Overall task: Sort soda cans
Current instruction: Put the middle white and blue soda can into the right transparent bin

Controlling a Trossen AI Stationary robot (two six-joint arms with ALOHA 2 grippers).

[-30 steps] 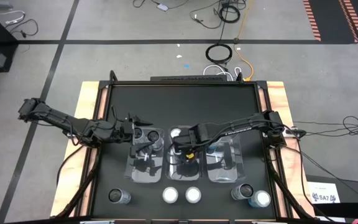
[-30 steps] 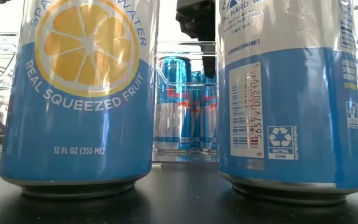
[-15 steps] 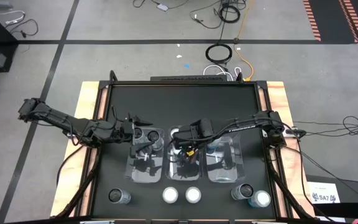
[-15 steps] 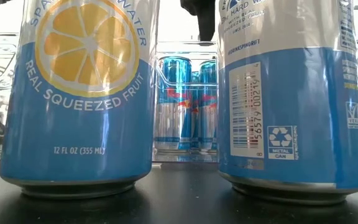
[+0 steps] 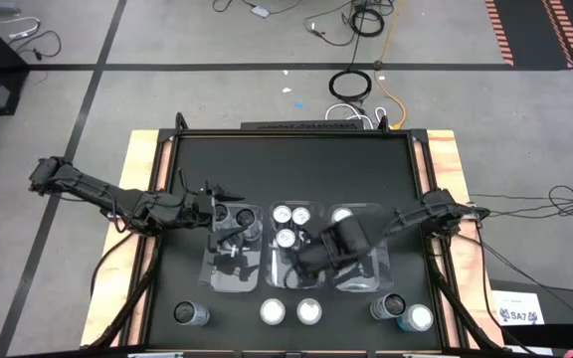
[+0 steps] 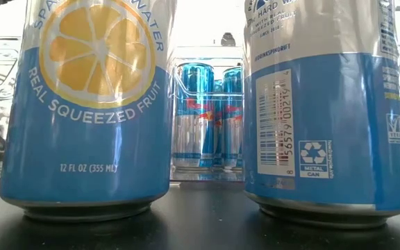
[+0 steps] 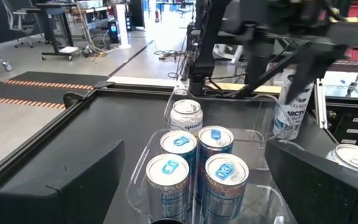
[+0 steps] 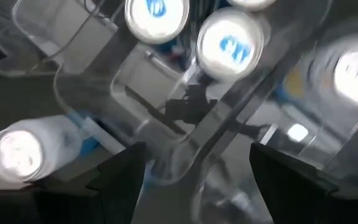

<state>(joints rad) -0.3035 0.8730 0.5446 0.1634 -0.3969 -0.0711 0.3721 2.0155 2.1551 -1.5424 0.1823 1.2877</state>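
Right gripper (image 5: 311, 261) hangs over the front half of the middle bin (image 5: 277, 281), its fingers spread apart and holding nothing. Four blue-tabbed cans (image 5: 286, 239) stand upright at the back of that same bin, just behind the fingers and not touching them. Left gripper (image 5: 229, 192) waits at the back edge of the left bin (image 5: 217, 278), wide open and empty, above two dark cans (image 5: 233, 215) in that bin. Five more cans (image 5: 308, 311) stand in a row on the black table (image 5: 291, 169) in front of the bins.
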